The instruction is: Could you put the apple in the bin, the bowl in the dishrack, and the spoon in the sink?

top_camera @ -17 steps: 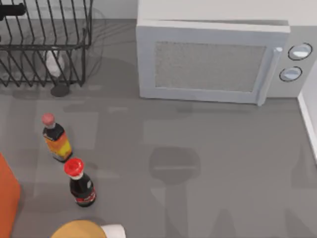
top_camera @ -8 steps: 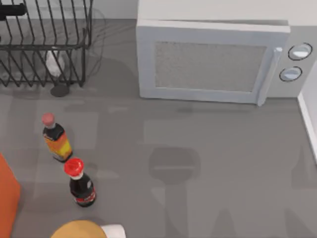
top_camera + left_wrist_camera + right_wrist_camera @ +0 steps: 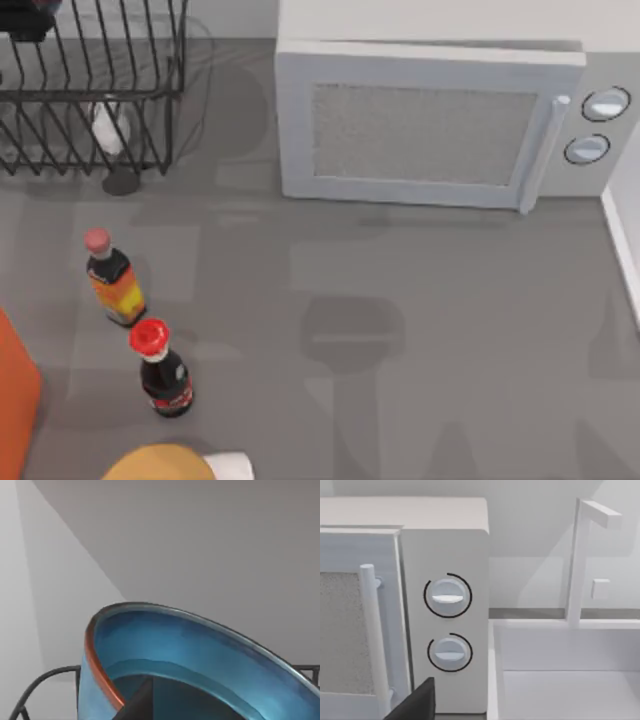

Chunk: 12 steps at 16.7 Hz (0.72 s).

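Note:
The blue-teal bowl (image 3: 200, 650) with its thin reddish-brown edge looms close in the left wrist view, tilted over the wires of the black dishrack (image 3: 45, 677). My left gripper (image 3: 25, 15) is at the far left corner above the dishrack (image 3: 90, 90), shut on the bowl, with one dark finger (image 3: 137, 702) inside the rim. A dark part of my right gripper (image 3: 415, 702) faces the microwave's knobs and the white sink (image 3: 560, 680). The sink's rim (image 3: 625, 250) lies along the table's right edge. The apple and the spoon are out of view.
A white microwave (image 3: 420, 130) stands at the back. Two small bottles (image 3: 112, 280) (image 3: 160, 370) stand at front left. An orange box-like shape (image 3: 15, 400), perhaps the bin, is at the left edge. A round orange-yellow item (image 3: 160, 462) sits at the front. A faucet (image 3: 580, 555) rises behind the sink.
The left gripper's dark shape above the dishrack has shifted slightly toward the near edge of the top view. Nothing else has moved.

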{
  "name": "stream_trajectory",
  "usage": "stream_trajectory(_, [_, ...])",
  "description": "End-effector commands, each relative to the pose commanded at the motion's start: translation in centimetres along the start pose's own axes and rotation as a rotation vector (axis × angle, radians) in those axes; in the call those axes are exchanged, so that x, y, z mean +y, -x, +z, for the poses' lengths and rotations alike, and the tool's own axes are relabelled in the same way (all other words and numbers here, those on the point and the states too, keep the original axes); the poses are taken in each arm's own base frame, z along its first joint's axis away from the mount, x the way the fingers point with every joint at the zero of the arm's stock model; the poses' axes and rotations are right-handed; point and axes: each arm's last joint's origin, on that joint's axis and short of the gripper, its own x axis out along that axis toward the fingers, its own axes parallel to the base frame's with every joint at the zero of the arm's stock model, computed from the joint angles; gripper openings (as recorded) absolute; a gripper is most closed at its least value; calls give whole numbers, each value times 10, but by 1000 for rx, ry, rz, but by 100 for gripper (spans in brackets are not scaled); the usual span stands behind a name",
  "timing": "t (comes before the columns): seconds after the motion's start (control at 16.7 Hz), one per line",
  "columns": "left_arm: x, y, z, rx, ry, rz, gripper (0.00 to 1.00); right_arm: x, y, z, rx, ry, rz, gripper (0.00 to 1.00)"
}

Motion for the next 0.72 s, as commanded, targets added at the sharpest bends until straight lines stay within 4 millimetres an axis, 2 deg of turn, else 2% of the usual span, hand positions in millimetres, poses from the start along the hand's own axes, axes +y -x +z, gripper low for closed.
stream_trajectory(0.54, [1,0,0,0,0,2,100,0,0,0,0,0,0,100])
stream_trajectory(0.72, [-2,12,6,10,-3,0,100,0,0,0,0,0,0,100])
